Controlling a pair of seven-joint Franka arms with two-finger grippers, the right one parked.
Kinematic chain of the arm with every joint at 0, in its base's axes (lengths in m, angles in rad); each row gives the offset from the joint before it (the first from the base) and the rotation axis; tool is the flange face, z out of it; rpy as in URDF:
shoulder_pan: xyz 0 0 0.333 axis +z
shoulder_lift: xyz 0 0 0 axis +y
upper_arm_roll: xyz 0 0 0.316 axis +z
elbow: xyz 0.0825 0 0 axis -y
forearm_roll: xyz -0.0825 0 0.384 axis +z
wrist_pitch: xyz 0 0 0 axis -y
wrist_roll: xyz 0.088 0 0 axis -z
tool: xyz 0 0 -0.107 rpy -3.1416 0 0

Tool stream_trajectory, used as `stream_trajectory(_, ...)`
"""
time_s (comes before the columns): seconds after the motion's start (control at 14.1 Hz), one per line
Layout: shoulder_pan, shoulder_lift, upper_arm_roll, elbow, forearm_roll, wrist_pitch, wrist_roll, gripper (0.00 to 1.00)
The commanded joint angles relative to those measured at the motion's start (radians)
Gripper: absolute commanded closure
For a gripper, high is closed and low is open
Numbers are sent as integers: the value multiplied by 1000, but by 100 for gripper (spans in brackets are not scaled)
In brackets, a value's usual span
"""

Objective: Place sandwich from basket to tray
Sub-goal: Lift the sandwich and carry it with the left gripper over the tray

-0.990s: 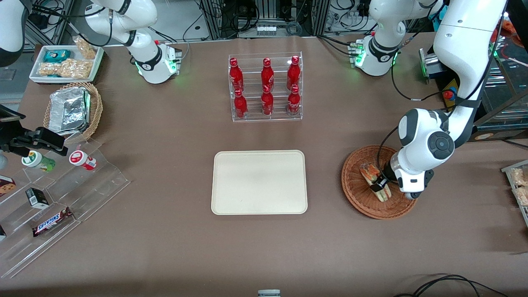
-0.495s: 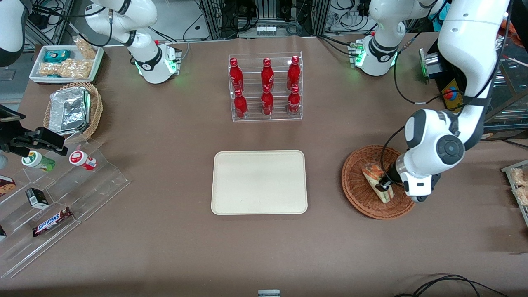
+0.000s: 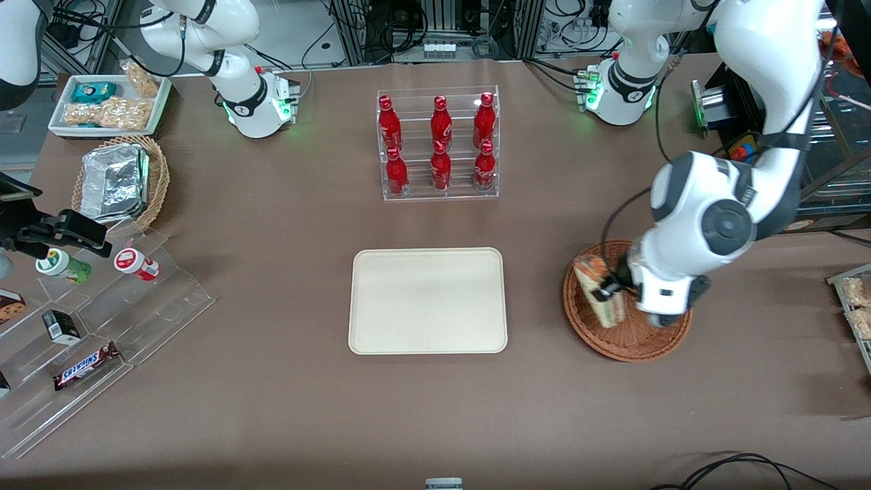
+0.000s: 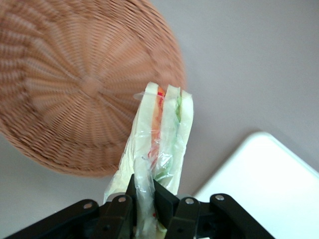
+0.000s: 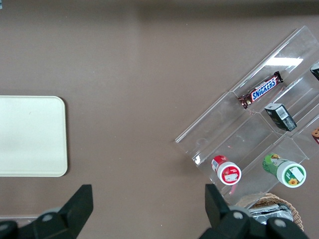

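Sandwich is up in the jaws, tray waits to the side.

Your big brown table [image 3: 272, 381] has the flat cream tray [image 3: 427, 300] in the middle, toward the parked arm from the round basket [image 3: 622, 333]. Your gripper [image 3: 600, 294] hangs over the basket, jaws pinched tight on the sandwich [image 3: 599, 291], its long side pointing away from them. The tray top looks bare, so you have lots of room.

My arm is glossy white in rounded segments, with dark grey joint caps and a grey band. A black cable loops down to my wrist. My claw [image 4: 149, 211] is matte black, with small silver screws on its fingers [image 4: 118, 209].
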Motion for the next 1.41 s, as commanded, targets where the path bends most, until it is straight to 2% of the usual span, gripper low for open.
stream_trajectory(0.0, -97, 46, -13, 67, 3, -16, 81, 96)
stream_trajectory(0.21, -246, 177, -13, 193, 2, 55, 164, 95)
stream_trajectory(0.42, -325, 255, -13, 211, 0, 183, 220, 94)
stream_trajectory(0.57, -378, 350, -19, 294, 0, 203, 270, 94)
stream_trajectory(0.71, -461, 439, 10, 392, 9, 200, 239, 94)
stream_trajectory(0.92, -542, 475, 94, 412, 46, 200, 168, 94)
stream_trajectory(1.2, -553, 496, 111, 461, 54, 200, -47, 91)
stream_trajectory(1.34, -567, 516, 113, 487, 115, 198, -129, 91)
